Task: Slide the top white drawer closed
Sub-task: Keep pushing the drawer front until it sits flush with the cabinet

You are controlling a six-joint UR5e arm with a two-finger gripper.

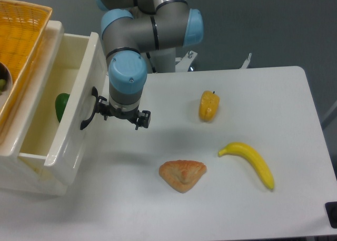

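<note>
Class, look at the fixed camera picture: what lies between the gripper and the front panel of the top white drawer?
Only the drawer's black curved handle. In the camera view, the gripper sits right beside the top white drawer, with nothing else between them.

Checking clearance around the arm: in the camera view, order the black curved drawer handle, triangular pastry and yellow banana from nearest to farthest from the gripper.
1. Black curved drawer handle, just left of the gripper.
2. Triangular pastry, lower right.
3. Yellow banana, far right.
</note>
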